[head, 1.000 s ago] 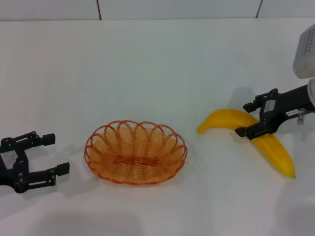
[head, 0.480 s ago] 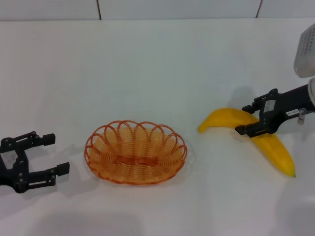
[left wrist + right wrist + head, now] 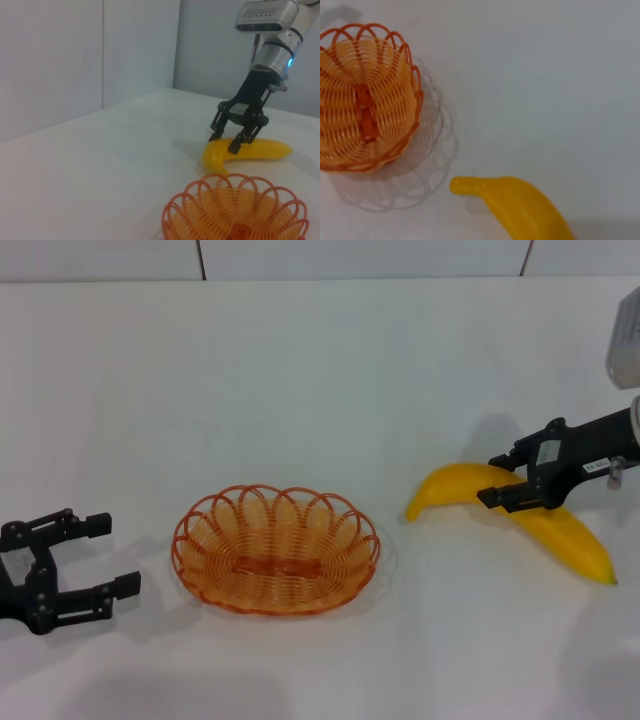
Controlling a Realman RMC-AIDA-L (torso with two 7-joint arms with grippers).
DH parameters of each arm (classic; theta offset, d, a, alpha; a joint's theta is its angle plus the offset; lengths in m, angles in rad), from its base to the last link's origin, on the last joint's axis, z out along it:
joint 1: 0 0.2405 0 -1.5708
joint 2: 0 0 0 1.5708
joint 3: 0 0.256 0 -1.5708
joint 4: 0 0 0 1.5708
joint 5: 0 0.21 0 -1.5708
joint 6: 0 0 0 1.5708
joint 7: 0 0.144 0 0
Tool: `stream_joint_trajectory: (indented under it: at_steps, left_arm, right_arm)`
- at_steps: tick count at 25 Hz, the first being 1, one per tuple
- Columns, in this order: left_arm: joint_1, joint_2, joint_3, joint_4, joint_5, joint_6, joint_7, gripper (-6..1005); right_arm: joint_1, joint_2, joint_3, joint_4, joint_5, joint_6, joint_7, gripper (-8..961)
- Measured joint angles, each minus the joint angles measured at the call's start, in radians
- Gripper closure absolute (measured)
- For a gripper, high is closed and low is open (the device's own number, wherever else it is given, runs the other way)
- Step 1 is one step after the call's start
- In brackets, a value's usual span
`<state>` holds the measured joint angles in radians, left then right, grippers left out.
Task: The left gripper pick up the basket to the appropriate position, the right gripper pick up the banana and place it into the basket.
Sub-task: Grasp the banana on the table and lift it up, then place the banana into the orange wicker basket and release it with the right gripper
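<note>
The orange wire basket (image 3: 278, 492) stands upright on the white table, left of centre. My left gripper (image 3: 118, 555) rests low to the basket's left, open, a short gap away and holding nothing. The yellow banana (image 3: 560, 530) lies to the basket's right, its near tip pointing toward the basket. My right gripper (image 3: 492, 481) is clamped across the banana's middle, one finger on each side. The left wrist view shows the right gripper (image 3: 224, 143) on the banana (image 3: 255, 150) beyond the basket (image 3: 235, 210). The right wrist view shows the banana (image 3: 520, 205) and the basket (image 3: 365, 120).
The white table (image 3: 320, 370) stretches bare behind the basket to a light panelled wall (image 3: 360, 258). A gap of bare tabletop separates basket and banana.
The right gripper's fingers have drawn in onto the banana. The banana has shifted slightly, its far end swinging right and up. Left gripper and basket have not moved.
</note>
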<state>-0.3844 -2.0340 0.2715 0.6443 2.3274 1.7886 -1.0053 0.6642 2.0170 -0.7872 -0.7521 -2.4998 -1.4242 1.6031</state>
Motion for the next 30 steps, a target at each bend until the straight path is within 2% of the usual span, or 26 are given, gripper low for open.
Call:
stream_joint_trajectory:
  at_steps: [5, 10, 12, 15, 19, 21, 23, 26, 30]
  left_arm:
    - [0.002, 0.002, -0.001, 0.000, 0.038, 0.012, 0.005, 154]
    - [0.002, 0.003, -0.010, 0.000, 0.061, 0.013, 0.001, 154]
    - [0.000, 0.003, -0.011, 0.000, 0.061, 0.012, 0.003, 154]
    - [-0.004, 0.003, -0.010, 0.000, 0.062, 0.010, 0.005, 154]
    - [-0.006, 0.003, -0.009, 0.000, 0.062, 0.009, 0.005, 154]
    - [-0.008, 0.003, -0.006, 0.000, 0.062, 0.010, -0.003, 154]
    - [-0.011, 0.003, -0.002, 0.000, 0.066, 0.012, -0.042, 154]
    - [-0.027, 0.003, -0.001, 0.000, 0.095, 0.013, -0.144, 154]
    - [-0.045, 0.014, -0.004, 0.000, 0.151, 0.023, -0.288, 154]
  right_arm:
    - [0.003, 0.003, 0.008, -0.074, 0.053, -0.099, 0.000, 458]
    - [0.031, 0.006, -0.014, -0.156, 0.200, -0.253, 0.000, 453]
    - [0.049, 0.006, -0.044, -0.160, 0.274, -0.306, 0.000, 452]
    - [0.077, 0.011, -0.143, -0.155, 0.394, -0.345, 0.000, 449]
    - [0.099, 0.015, -0.354, -0.145, 0.554, -0.283, 0.013, 445]
    - [0.105, 0.017, -0.472, -0.136, 0.613, -0.179, 0.048, 443]
    - [0.112, 0.017, -0.545, -0.129, 0.628, -0.097, 0.076, 441]
    - [0.118, 0.017, -0.620, -0.123, 0.630, -0.006, 0.117, 438]
    - [0.117, 0.017, -0.649, -0.122, 0.621, 0.052, 0.151, 435]
